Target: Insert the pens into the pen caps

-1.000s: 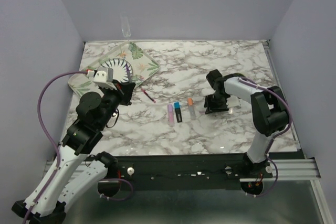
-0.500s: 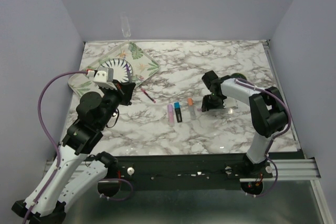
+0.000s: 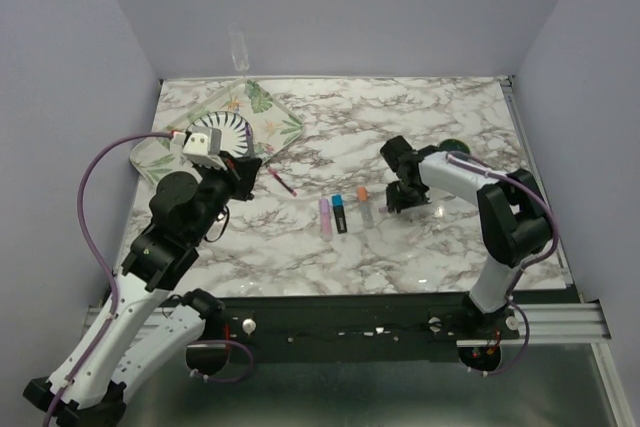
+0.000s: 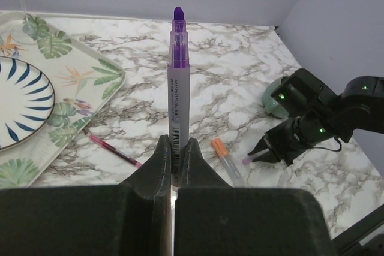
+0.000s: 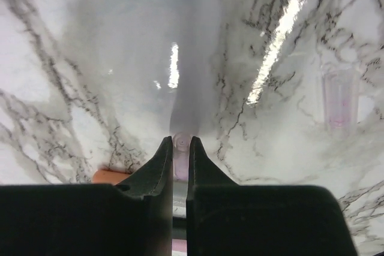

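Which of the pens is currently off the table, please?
The purple-tipped pen, clamped in the left tool; the pink marker, black-and-blue marker, orange-tipped marker and thin red pen all lie on the marble table.

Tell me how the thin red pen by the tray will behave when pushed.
The red pen looks slim and round, lying flat on the glossy marble table, so a sideways push would probably roll or skid it. It seems straight and rigid, so it likely moves whole without bending. Being so low, it may be fiddly to pinch.
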Motion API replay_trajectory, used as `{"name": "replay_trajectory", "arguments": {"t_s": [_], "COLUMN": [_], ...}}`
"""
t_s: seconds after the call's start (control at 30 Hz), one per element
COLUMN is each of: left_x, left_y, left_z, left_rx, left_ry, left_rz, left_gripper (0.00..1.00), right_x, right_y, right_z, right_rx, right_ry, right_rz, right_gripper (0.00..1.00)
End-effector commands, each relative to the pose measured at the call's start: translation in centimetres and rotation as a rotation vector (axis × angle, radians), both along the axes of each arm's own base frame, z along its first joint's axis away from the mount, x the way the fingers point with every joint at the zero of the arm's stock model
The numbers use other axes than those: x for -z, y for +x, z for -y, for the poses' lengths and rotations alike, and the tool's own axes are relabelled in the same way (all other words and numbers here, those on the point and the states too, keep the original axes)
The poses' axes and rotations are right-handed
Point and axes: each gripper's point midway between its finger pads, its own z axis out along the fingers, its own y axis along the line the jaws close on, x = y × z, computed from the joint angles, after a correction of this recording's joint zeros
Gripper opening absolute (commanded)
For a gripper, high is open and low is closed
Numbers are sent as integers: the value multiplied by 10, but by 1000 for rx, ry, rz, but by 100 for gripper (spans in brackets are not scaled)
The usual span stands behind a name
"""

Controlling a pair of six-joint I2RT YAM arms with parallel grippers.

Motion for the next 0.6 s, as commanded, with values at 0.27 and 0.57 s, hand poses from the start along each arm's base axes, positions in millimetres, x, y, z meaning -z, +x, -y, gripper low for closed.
{"name": "replay_trajectory", "arguments": {"t_s": [0.27, 0.57], "left_x": [14, 26], "left_y": [-27, -60], "left_z": [90, 136], "left_rx": [532, 868], "left_ry": [-20, -34], "left_rz": [-54, -131], "left_gripper": [0, 0], "right_x": [-252, -402], "right_y": [61, -17], "right_z": [-21, -94], "right_rx": [-889, -1401], "right_ry": [-241, 10], "right_rz": [1104, 1688], "right_gripper": [1, 1]}}
